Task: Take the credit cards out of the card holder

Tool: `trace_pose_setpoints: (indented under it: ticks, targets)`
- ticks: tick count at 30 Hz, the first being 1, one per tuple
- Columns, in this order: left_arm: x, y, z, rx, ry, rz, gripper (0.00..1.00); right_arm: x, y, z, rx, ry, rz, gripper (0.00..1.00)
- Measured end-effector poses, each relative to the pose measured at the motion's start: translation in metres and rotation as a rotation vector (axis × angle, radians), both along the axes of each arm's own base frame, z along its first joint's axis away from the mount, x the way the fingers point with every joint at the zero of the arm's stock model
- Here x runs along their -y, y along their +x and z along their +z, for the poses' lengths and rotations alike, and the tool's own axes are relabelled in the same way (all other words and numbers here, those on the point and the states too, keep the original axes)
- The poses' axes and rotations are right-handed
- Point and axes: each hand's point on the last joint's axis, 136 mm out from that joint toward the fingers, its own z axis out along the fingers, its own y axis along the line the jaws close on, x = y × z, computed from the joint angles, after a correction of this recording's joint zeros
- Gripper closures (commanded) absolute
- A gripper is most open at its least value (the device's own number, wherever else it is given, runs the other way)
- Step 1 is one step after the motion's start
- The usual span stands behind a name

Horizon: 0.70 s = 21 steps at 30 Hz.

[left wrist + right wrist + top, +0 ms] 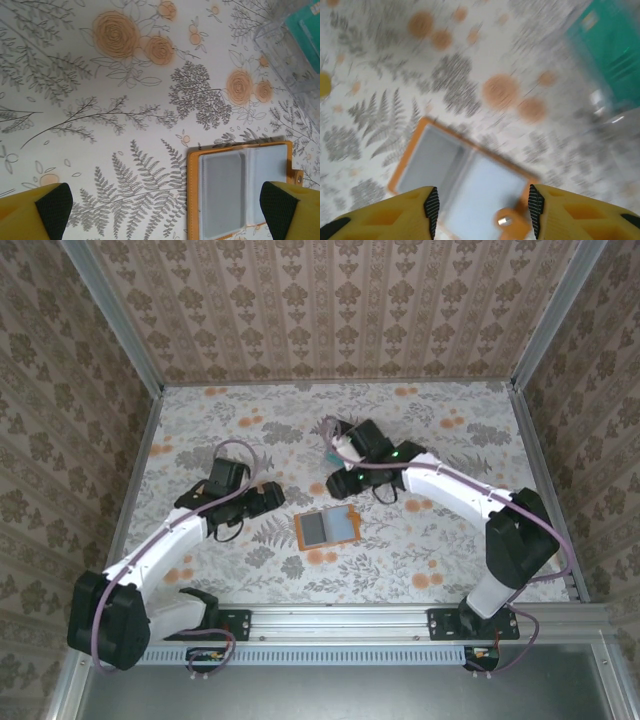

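Left gripper (165,207) and right gripper (483,210) agape, empty, by the open card holder (240,190); teal card (615,55) seemingly in clear tray (280,55).

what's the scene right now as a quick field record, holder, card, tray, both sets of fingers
card holder: orange, lying open on the floral table, grey pockets facing up
teal card: in the clear tray, apart from the holder
left fingers: wide open, empty, beside the holder
right fingers: apart, nothing between them, above the holder's clasp edge; this view is blurred
task state: teal card is out of the holder
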Motion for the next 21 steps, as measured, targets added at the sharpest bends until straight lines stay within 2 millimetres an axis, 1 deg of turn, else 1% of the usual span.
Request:
trace_pose_setpoints:
  ticks: [3, 5, 6, 8, 11, 14, 18, 21]
  targets:
    - [-0.009, -0.003, -0.003, -0.003, 0.002, 0.028, 0.0, -0.016, -0.035, -0.022, -0.062, -0.032, 0.015, 0.36]
    - [-0.013, -0.004, -0.004, -0.001, 0.004, 0.043, 0.0, -0.022, -0.053, -0.033, -0.086, -0.055, 0.011, 0.34]
    - [-0.015, -0.005, -0.004, 0.002, 0.004, 0.049, 0.0, -0.025, -0.061, -0.038, -0.095, -0.064, 0.006, 0.33]
    - [-0.02, -0.006, -0.004, 0.004, 0.004, 0.061, 0.0, -0.03, -0.07, -0.042, -0.104, -0.077, -0.012, 0.31]
    - [-0.024, -0.007, -0.003, 0.003, 0.005, 0.074, 0.0, -0.036, -0.072, -0.05, -0.116, -0.087, -0.052, 0.31]
    - [-0.026, -0.007, -0.004, -0.002, 0.005, 0.08, 0.0, -0.037, -0.071, -0.066, -0.155, -0.109, -0.096, 0.31]
    - [-0.023, -0.008, -0.004, -0.008, -0.006, 0.07, 0.0, -0.036, -0.071, -0.089, -0.204, -0.149, -0.145, 0.32]
    - [-0.02, -0.01, -0.004, -0.017, -0.021, 0.059, 0.0, -0.034, -0.07, -0.1, -0.223, -0.171, -0.172, 0.34]
